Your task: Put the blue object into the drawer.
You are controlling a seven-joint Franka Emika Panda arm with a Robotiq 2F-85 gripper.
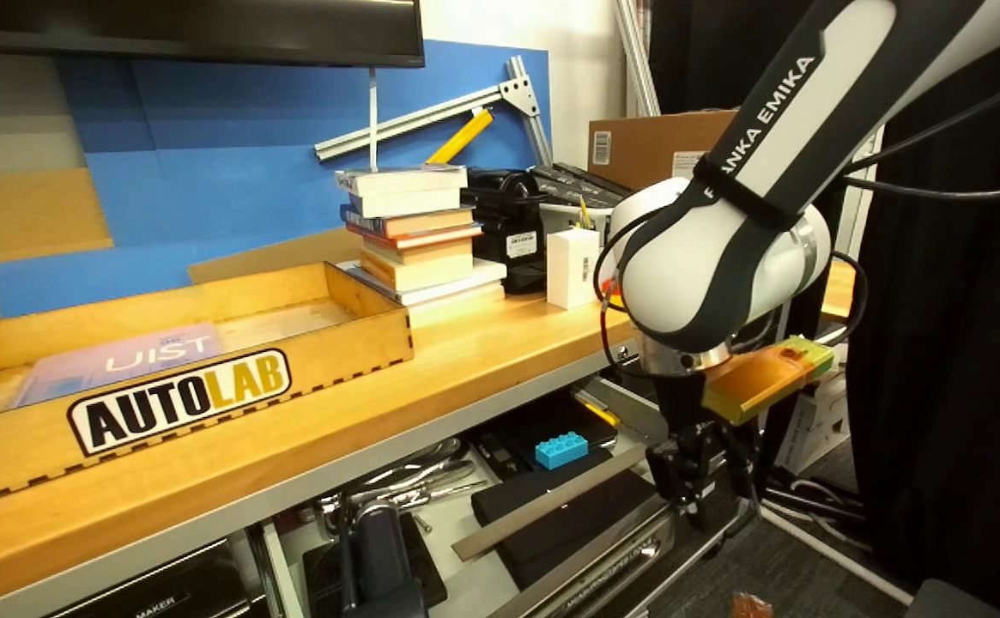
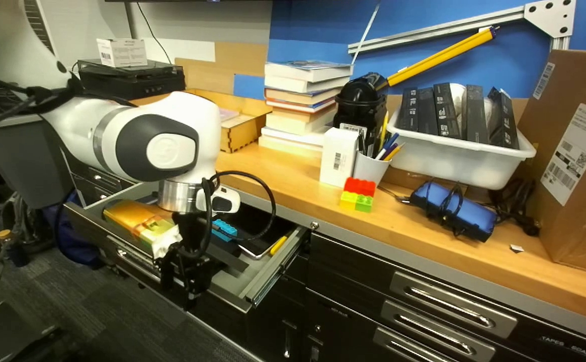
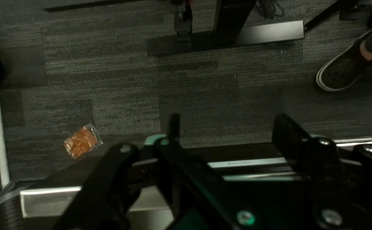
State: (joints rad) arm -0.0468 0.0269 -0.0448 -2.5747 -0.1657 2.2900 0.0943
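The blue object, a small cyan-blue studded block [image 1: 561,451], lies inside the open drawer [image 1: 633,412] on dark items towards its back. In an exterior view the block [image 2: 224,230] shows partly behind a cable of the arm, in the same drawer [image 2: 275,261]. The wrist view does not show the block. My gripper [image 1: 706,515] points down at the drawer's front edge, nearer the camera than the block and apart from it. In the wrist view the gripper's fingers [image 3: 225,123] are wide apart with nothing between them; the drawer front [image 3: 246,162] shows below them.
The drawer also holds metal tools [image 1: 422,481], a long metal strip [image 1: 542,506] and black flat cases. A wooden AUTOLAB tray [image 1: 371,352], stacked books [image 1: 418,232], a white box [image 2: 335,156] and red-yellow-green bricks [image 2: 357,194] stand on the workbench. An orange packet [image 3: 81,142] lies on the floor.
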